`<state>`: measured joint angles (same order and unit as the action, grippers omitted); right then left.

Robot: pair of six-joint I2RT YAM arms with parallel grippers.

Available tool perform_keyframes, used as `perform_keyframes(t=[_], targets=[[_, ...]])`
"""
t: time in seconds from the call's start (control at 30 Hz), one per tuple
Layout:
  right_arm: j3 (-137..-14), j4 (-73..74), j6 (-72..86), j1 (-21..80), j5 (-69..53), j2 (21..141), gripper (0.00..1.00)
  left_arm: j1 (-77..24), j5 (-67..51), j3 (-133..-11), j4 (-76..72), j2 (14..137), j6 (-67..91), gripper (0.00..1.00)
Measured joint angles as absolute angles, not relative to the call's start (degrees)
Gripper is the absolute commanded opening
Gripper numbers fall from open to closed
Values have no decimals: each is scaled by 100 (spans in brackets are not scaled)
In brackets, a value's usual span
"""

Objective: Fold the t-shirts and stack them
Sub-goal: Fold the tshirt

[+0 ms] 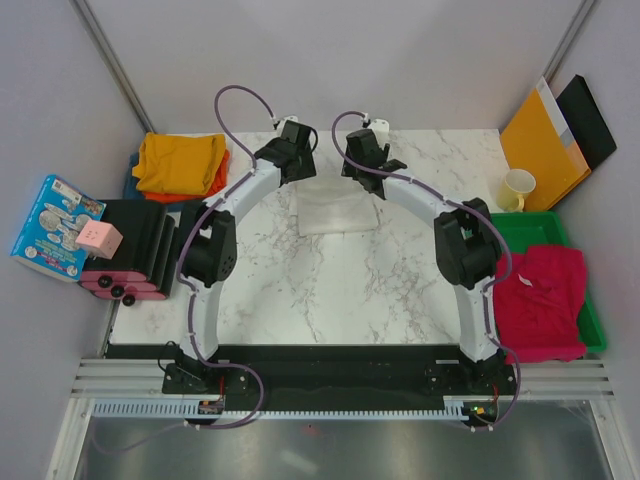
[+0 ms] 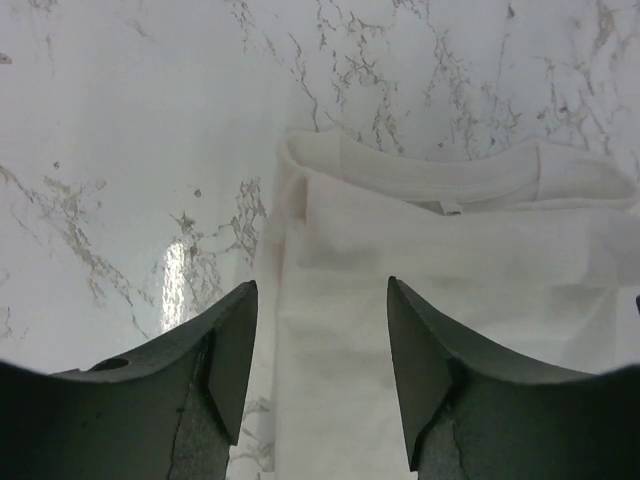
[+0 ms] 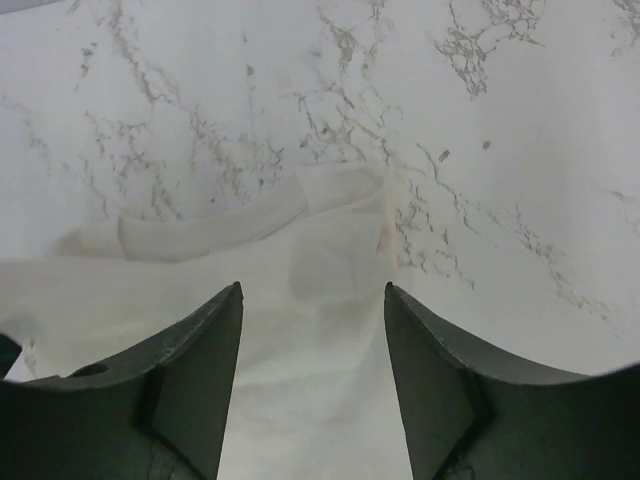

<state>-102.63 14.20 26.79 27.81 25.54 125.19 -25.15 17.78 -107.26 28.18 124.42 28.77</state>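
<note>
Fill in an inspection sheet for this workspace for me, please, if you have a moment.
Surface: marble table, no spills seen.
Job's things: white shirt folded, far middle; yellow shirt folded on an orange shirt, far left; pink shirt crumpled over the green tray.
Clutter: cup, envelope, black folder, black stack, pink cube, picture box.
Grippers: left gripper and right gripper open, empty, over the white shirt.
Cables: purple cables looped along both arms, off the shirts.
Surroundings: grey walls; metal frame rails and floor also seen.
</note>
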Motion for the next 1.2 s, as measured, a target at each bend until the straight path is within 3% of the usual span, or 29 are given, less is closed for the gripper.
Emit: perform_keyframes(t=[0.03, 0.13, 0.17, 0.37, 0.63, 0.8, 1.2], targets=[[-10031, 1315, 2707, 2845, 2530, 12296, 41, -2534, 1752, -10648, 2818, 12331, 2904, 55], [-9373, 1070, 2886, 3015, 2423, 11719, 18, -2646, 1678, -10372, 2755, 12016, 2976, 42], [-9201, 991, 2945, 3068, 2392, 11616, 16, -2700, 1634, -10265, 2733, 11933, 3006, 33], [-8611, 899, 3179, 3148, 2279, 11719, 19, -3024, 1280, -9636, 2602, 11841, 3175, 31], [-8418, 827, 3389, 3127, 2119, 12223, 15, -3046, 810, -9312, 2515, 12213, 3295, 27], [-7686, 515, 3586, 3199, 2053, 11789, 15, -3068, 729, -8656, 2224, 12007, 3428, 25], [-5575, 434, 4064, 4049, 2097, 10195, 15, -3848, 847, -5944, 1594, 10136, 4101, 24]])
